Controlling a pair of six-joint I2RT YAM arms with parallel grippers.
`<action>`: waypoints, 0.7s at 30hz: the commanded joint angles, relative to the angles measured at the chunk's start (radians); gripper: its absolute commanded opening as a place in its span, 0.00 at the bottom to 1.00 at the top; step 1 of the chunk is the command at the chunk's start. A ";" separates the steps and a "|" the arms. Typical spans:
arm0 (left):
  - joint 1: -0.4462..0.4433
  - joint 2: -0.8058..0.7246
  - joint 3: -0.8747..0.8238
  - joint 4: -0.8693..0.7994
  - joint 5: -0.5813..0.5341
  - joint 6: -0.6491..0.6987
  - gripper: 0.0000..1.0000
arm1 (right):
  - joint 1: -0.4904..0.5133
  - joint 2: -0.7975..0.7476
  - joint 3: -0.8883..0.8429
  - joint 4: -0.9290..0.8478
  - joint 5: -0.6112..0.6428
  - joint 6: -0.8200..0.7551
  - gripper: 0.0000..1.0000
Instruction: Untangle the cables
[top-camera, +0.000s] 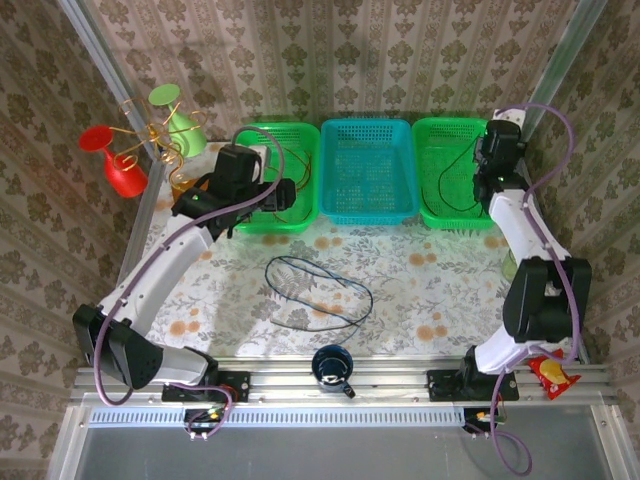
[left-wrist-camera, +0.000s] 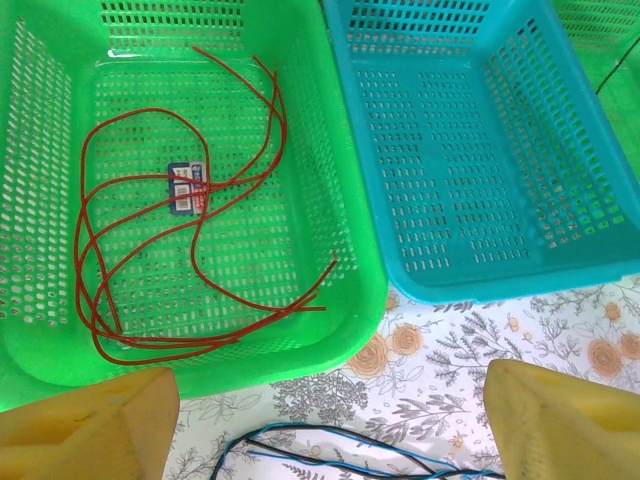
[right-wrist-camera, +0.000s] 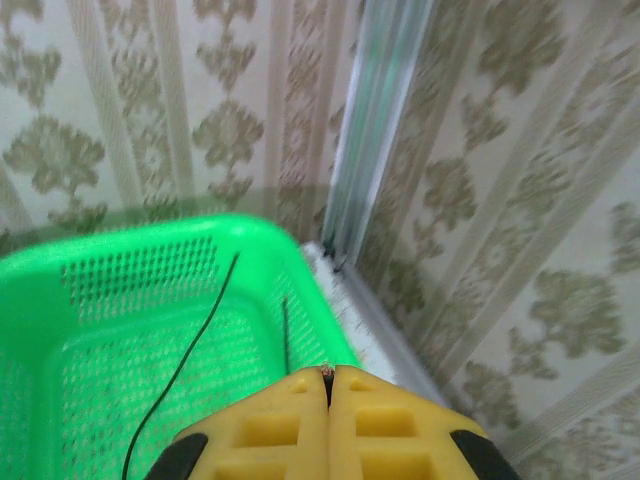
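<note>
The floral surface (top-camera: 420, 290) is carrying three baskets in a row along its far edge. The left hand (left-wrist-camera: 325, 435) is hovering released, its yellow fingers (left-wrist-camera: 90, 425) spread wide and grasping nothing. Ahead of it and to its left, the left green basket (left-wrist-camera: 300, 352) is sitting. Ahead and to its right, the blue basket (left-wrist-camera: 520, 282) is standing just beside the green one.

The right hand (right-wrist-camera: 328, 385) is hanging clenched, its two pads pressed flat together. Whether anything thin is pinched between them cannot be told. The right green basket (right-wrist-camera: 60, 270) is spreading out ahead of this hand and to its left, close to the corner of the patterned walls.

The red cable (left-wrist-camera: 150, 220) is lying in loose overlapping loops on the floor of the left green basket, ahead of the left hand. The dark blue and black cables (left-wrist-camera: 330, 452) are lying together in a loop on the surface, in front of the baskets and well below the left hand. A black cable (right-wrist-camera: 193, 340) is lying in the right green basket, just ahead and left of the right hand.

A small blue and white tag (left-wrist-camera: 185, 188) is sitting on the red cable where its loops are crossing.
</note>
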 joint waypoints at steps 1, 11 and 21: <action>-0.015 -0.014 -0.014 -0.037 -0.007 -0.022 0.81 | -0.013 0.095 0.066 -0.169 -0.108 0.082 0.00; -0.042 -0.020 0.022 -0.051 -0.027 -0.032 0.81 | -0.026 0.446 0.381 -0.564 -0.152 0.124 0.00; -0.076 -0.004 0.028 -0.069 -0.033 -0.037 0.81 | -0.023 0.625 0.547 -0.762 -0.223 0.165 0.00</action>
